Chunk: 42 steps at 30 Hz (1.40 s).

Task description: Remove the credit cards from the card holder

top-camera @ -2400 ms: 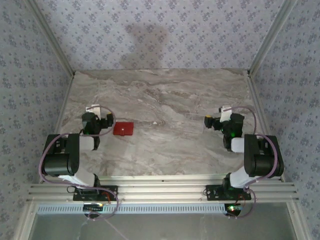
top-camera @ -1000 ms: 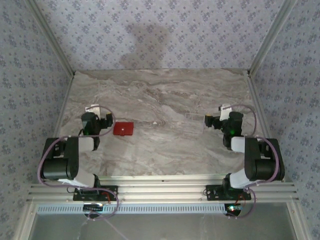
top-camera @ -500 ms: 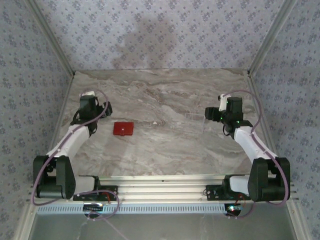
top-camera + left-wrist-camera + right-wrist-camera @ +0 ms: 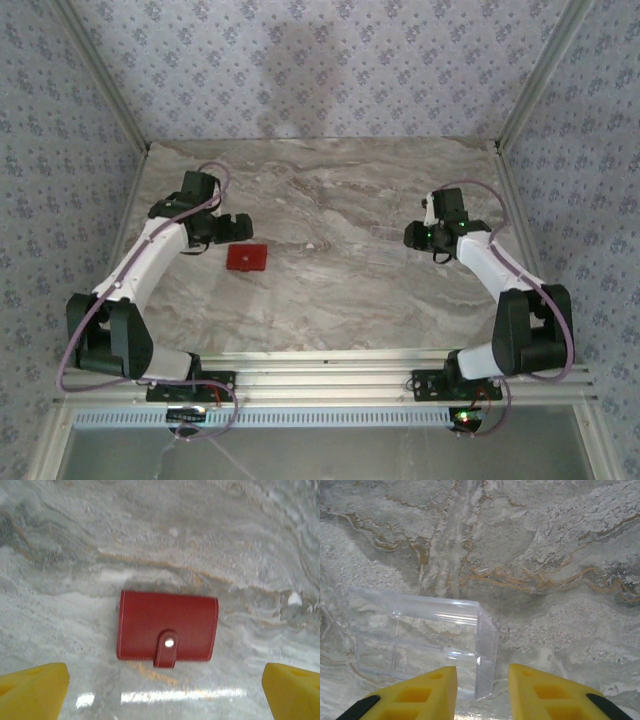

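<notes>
The card holder (image 4: 246,257) is a small red wallet lying flat on the marble table, closed, with its snap strap (image 4: 168,648) fastened. The credit cards are hidden inside it. My left gripper (image 4: 235,226) hovers just left of and above the holder, open wide. In the left wrist view its yellow fingertips (image 4: 32,690) sit at the bottom corners with the holder (image 4: 167,630) ahead between them, untouched. My right gripper (image 4: 412,236) is at the right of the table. Its yellow fingers (image 4: 415,697) straddle the right end wall of a clear plastic box (image 4: 415,640), with a gap on each side.
The clear box is an open-topped transparent tray resting on the marble table (image 4: 330,200), well to the right of the holder. Patterned walls close in the back and both sides. A metal rail (image 4: 320,385) runs along the near edge by the arm bases.
Both arms have stretched forward from folded poses. The left gripper has swung right toward the holder. The right gripper's jaws have narrowed around the clear box's wall.
</notes>
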{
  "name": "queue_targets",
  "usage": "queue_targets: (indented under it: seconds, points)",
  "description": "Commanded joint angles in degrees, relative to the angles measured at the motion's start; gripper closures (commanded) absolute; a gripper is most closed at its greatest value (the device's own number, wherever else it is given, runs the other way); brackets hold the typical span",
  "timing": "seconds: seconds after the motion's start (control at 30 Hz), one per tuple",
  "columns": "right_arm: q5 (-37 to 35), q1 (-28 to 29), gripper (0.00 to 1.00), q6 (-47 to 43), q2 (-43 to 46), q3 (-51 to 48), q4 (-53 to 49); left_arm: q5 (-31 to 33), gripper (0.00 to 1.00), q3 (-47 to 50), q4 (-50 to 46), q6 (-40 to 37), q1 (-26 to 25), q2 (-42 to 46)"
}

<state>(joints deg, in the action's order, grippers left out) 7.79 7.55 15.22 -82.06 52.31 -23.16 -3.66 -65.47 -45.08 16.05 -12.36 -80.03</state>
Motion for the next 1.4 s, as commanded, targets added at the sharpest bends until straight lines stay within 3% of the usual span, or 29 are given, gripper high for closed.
queue_targets:
  seconds: [0.0, 0.3, 0.73, 0.93, 1.37]
  points:
    - [-1.9, 0.1, 0.68, 1.2, -2.9, 3.4, -2.0, 0.0, 0.01, -0.7, -6.0, -4.4, -0.4, 0.8]
    - [-0.7, 0.6, 0.73, 0.6, -10.4, 6.6, -0.5, 4.6, 0.01, 1.2, -5.8, -6.3, -0.2, 1.3]
    - [-3.9, 2.9, 0.94, 0.9, -10.9, 9.0, -2.2, 4.8, 0.01, 1.7, -5.7, -6.2, -0.2, 0.9]
    - [-10.5, 8.4, 0.99, 4.8, -13.3, 15.5, -5.3, 5.3, 0.01, 1.7, -6.1, -6.3, -0.2, 0.6]
    - [-17.4, 19.3, 1.00, 13.0, -29.3, 36.9, -9.5, 7.1, 0.01, 1.7, -7.0, -5.6, 0.2, 0.3]
